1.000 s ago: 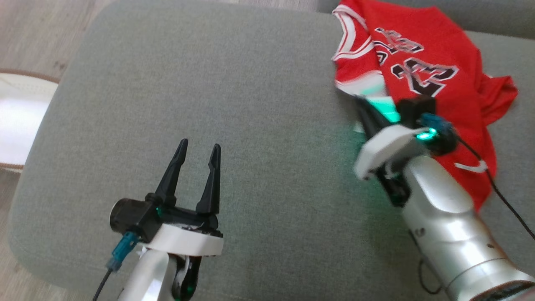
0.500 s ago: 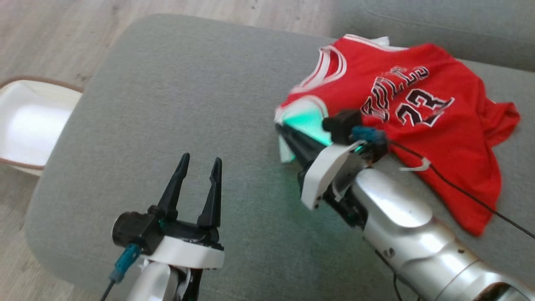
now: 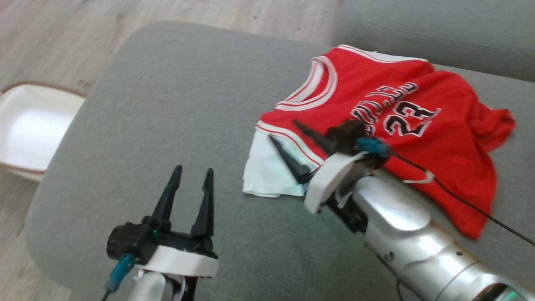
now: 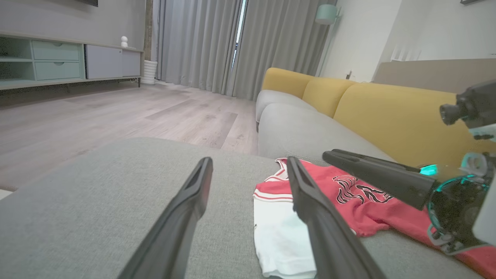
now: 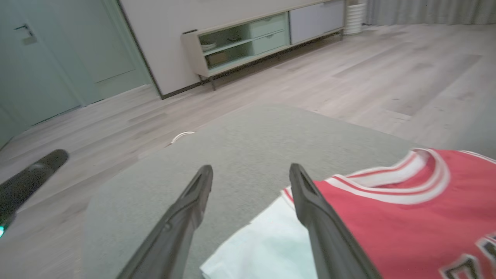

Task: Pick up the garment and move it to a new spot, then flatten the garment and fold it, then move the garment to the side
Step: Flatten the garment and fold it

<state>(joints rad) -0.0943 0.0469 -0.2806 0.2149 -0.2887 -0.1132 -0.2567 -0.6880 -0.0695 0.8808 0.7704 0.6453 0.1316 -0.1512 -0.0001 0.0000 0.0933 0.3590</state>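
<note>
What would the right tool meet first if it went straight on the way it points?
Probably the bare grey cushion just ahead of the right tool; the red jersey lies beside that line. Depth is unclear.

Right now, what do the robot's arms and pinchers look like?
The left gripper and the right gripper each have two long, pointed black fingers on a white wrist collar. The right arm's forearm is shiny silver metal. A blue plug with a thin black cable sits by each wrist.
</note>
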